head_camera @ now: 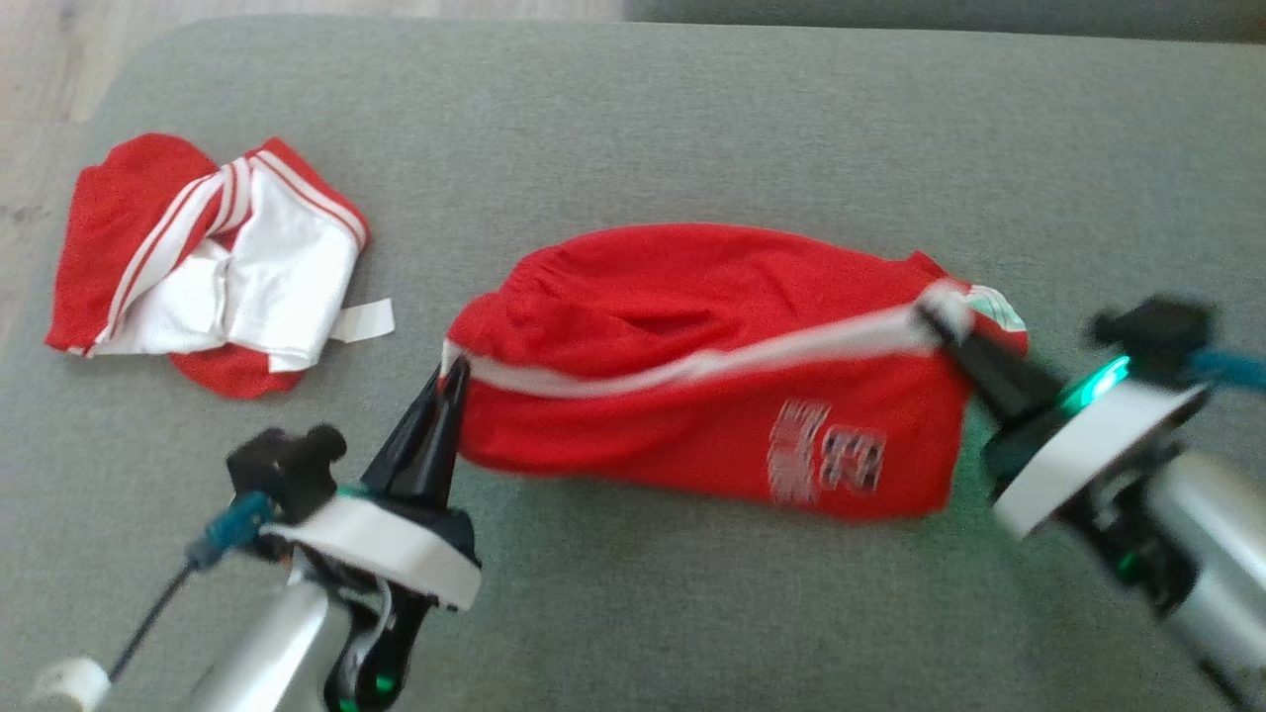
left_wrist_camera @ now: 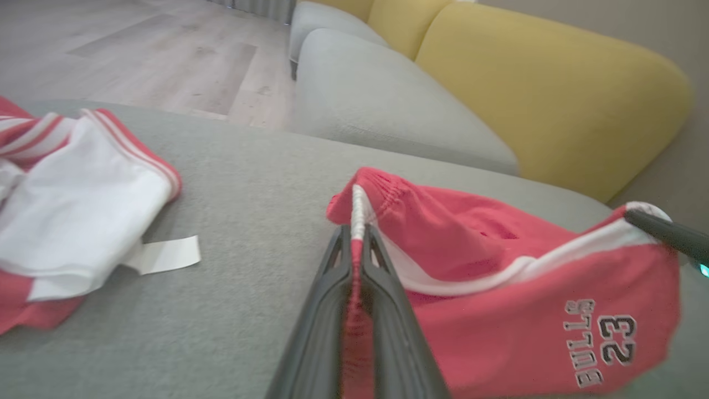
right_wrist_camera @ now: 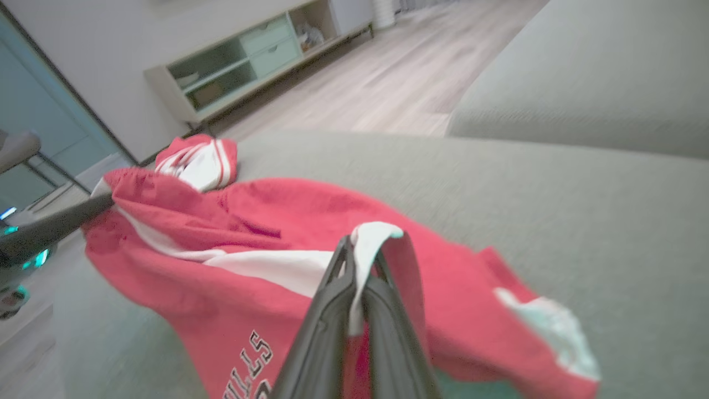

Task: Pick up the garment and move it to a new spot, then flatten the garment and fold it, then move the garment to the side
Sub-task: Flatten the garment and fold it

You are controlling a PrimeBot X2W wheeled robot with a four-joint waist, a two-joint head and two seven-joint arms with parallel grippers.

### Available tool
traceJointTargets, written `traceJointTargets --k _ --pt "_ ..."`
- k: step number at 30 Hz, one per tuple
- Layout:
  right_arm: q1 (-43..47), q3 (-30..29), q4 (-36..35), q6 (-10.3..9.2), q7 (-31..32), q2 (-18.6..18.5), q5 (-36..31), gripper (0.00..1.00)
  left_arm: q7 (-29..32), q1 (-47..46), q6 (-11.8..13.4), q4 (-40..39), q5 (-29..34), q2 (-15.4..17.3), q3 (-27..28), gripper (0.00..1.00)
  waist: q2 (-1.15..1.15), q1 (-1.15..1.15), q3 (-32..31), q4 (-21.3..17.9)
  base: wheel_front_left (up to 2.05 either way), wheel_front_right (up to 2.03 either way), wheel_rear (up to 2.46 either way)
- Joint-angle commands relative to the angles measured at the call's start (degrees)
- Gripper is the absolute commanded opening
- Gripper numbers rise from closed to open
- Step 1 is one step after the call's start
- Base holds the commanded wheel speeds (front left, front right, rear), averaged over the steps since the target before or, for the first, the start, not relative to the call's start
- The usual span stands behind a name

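Red shorts (head_camera: 673, 297) with a white stripe (head_camera: 712, 364), strung between both grippers above a grey cushion (head_camera: 692, 119), right of its middle.

Left gripper (head_camera: 453, 374): fingers pressed together, pinching the shorts' left end right at the stripe. Right gripper (head_camera: 935, 316): fingers likewise closed on the right end, with white cloth bunched at the tips. The cloth sags between them. Cannot tell whether the lower edge touches the cushion.

Second garment (head_camera: 213, 262), red and white with striped trim, lies crumpled on the cushion's left part, well apart from the shorts. A white tag (head_camera: 364, 320) sticks out of it toward them.

Containers: a low shelf unit (right_wrist_camera: 249, 61) stands against the wall, with open compartments and drawer fronts. Something pale sits in one upper compartment, too blurred to name.

Views compared:
- The left wrist view reads the print (left_wrist_camera: 601, 343) plainly, "BULLS 23". The head view gives it as a smear.
- The left wrist view adds a yellow backrest (left_wrist_camera: 554, 88) and wood floor (left_wrist_camera: 138, 50) beyond the cushion.
- The right wrist view adds the shelf unit.
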Motion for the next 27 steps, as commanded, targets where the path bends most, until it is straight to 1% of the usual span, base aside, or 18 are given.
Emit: traceJointTargets --k 1,2,4,5,6,8,10,13,15,17,19,21,23,25,27 --pt "-2.59 -3.58 -2.40 -0.04 -3.06 -2.68 0.01 0.00 0.16 -4.99 -2.36 -3.12 -1.63 1.13 2.15 0.00 0.00 0.00 0.34 -0.91 0.00 0.00 0.00" --pt "-3.64 -5.03 -2.84 -0.04 -3.96 -3.38 -0.55 0.00 0.97 -6.58 -3.54 -3.84 -2.30 1.45 2.16 0.00 0.00 0.00 0.72 -1.41 0.00 0.00 0.00" --pt "-6.66 -7.54 -3.35 -0.04 -4.70 -5.17 -2.58 0.00 2.90 -11.30 -5.04 -5.13 -2.48 2.67 2.32 0.00 0.00 0.00 1.95 -2.63 0.00 0.00 0.00" --pt "-8.74 -8.74 -3.60 -0.04 -4.69 -5.89 -3.49 0.00 3.74 -14.31 -5.50 -5.77 -2.58 3.14 2.77 0.00 0.00 0.00 3.03 -3.51 0.00 0.00 0.00" --pt "-8.74 -8.74 -3.60 -0.04 -4.69 -5.89 -3.49 0.00 3.74 -14.31 -5.50 -5.77 -2.58 3.14 2.77 0.00 0.00 0.00 3.03 -3.51 0.00 0.00 0.00" --pt "-13.80 -11.49 -3.70 -0.04 -4.78 -7.00 -5.53 0.00 5.34 -21.61 -6.41 -6.42 -2.19 3.88 3.19 0.00 0.00 0.00 5.34 -5.05 0.00 0.00 0.00" --pt "-19.81 -14.12 -3.51 -0.04 -4.73 -7.75 -7.55 0.00 6.39 -30.31 -7.09 -6.05 -1.42 3.95 3.26 0.00 0.00 0.00 8.32 -6.62 0.00 0.00 0.00" --pt "-29.38 -17.44 -2.57 -0.04 -4.89 -7.95 -9.98 0.00 7.19 -44.05 -7.68 -2.78 -0.67 2.45 2.73 0.00 0.00 0.00 12.74 -8.91 0.00 0.00 0.00" --pt "-35.45 -19.52 -1.49 -0.04 -5.87 -7.97 -11.96 0.00 6.41 -52.95 -7.86 0.26 1.03 1.41 1.82 0.00 0.00 0.00 14.98 -10.26 0.00 0.00 0.00" --pt "-40.51 -21.56 -0.37 -0.04 -7.12 -7.83 -13.62 0.00 3.60 -60.76 -7.95 3.38 2.58 -0.21 1.38 0.00 0.00 0.00 16.57 -11.32 0.00 0.00 0.00" --pt "-44.23 -23.10 0.53 -0.04 -8.26 -7.91 -15.19 0.00 0.18 -66.59 -8.00 6.43 3.29 -1.86 0.66 0.00 0.00 0.00 17.54 -12.05 0.00 0.00 0.00" --pt "-46.07 -23.60 1.04 -0.04 -8.86 -8.05 -16.16 0.00 -2.45 -69.76 -8.02 9.04 2.97 -2.55 -1.33 0.00 0.00 0.00 17.74 -12.62 0.00 0.00 0.00" --pt "-46.08 -23.91 1.00 -0.04 -9.53 -8.05 -16.34 0.00 -5.02 -70.30 -8.03 10.80 1.90 -2.45 -3.58 0.00 0.00 0.00 17.55 -13.09 0.00 0.00 0.00" --pt "-44.36 -24.45 0.60 -0.04 -10.40 -7.77 -16.11 0.00 -7.45 -68.48 -8.04 11.54 0.68 -1.41 -6.19 0.00 0.00 0.00 17.33 -13.51 0.00 0.00 0.00" --pt "-40.82 -24.46 -0.18 -0.04 -11.06 -7.35 -15.70 0.00 -9.28 -64.73 -8.04 11.93 -0.58 0.10 -8.23 0.00 0.00 0.00 16.95 -13.85 0.00 0.00 0.00"
